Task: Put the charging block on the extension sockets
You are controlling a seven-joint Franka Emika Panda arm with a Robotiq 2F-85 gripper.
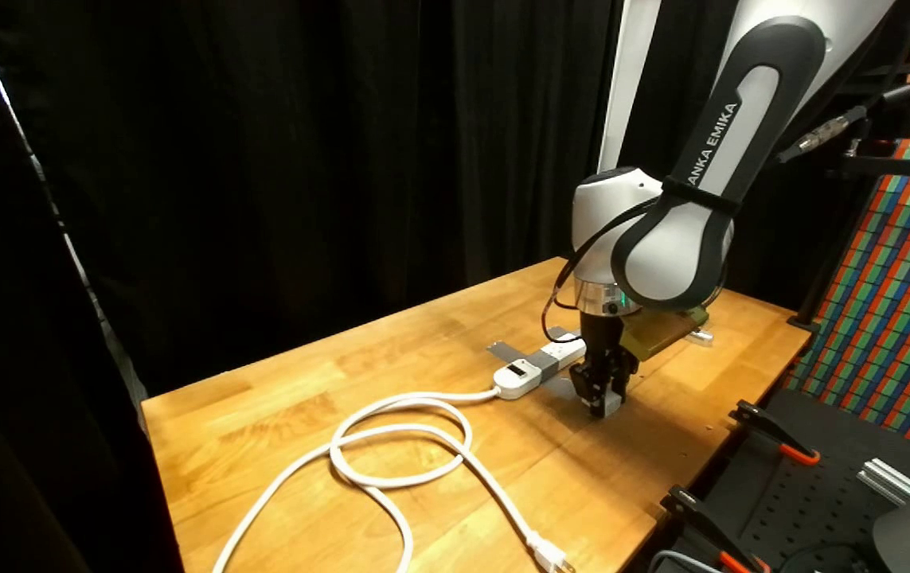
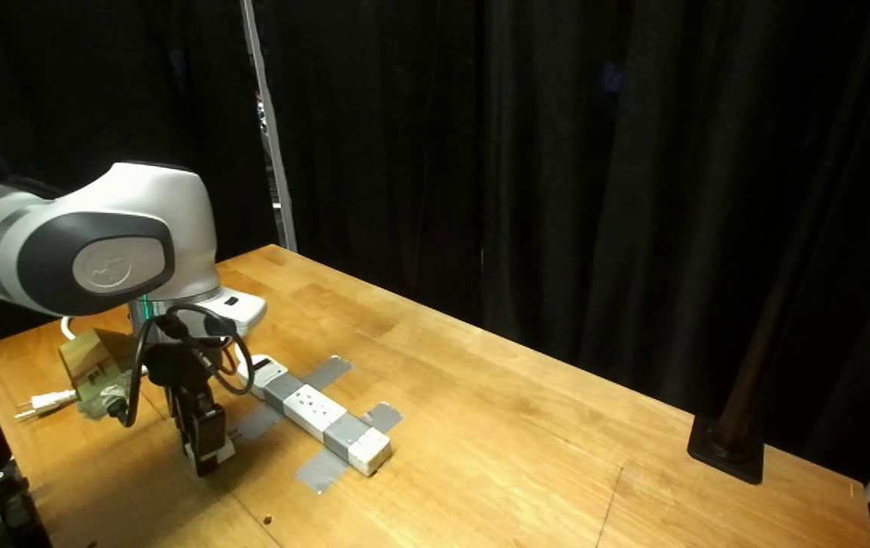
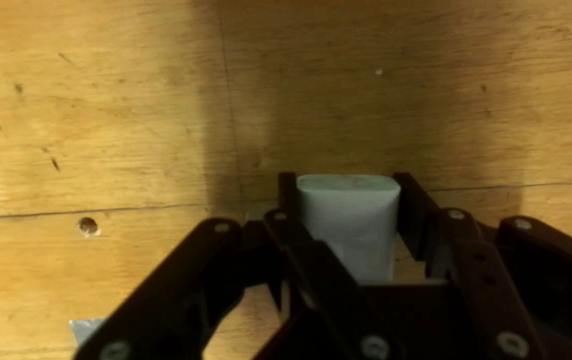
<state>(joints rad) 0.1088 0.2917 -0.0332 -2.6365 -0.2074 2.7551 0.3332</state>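
While my tool point(image 3: 347, 187) grips the one charging block point(image 3: 358, 222), near but apart from the single bar of extension sockets point(image 2: 317, 409), I cannot tell whether the block touches the bench point(image 1: 327, 370). Two grey tape bands point(image 2: 347, 434) cross the bar. In an exterior view my tool hides the bar's far end, and the lower edge cuts off part of its one white cable point(image 1: 387, 482).

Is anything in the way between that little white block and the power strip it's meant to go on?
Nothing visible blocks it. The end effector grips the charging block beside the power strip; in an exterior view, only a flat-looking patch of grey tape lies between them. The strip's middle sockets look uncovered.
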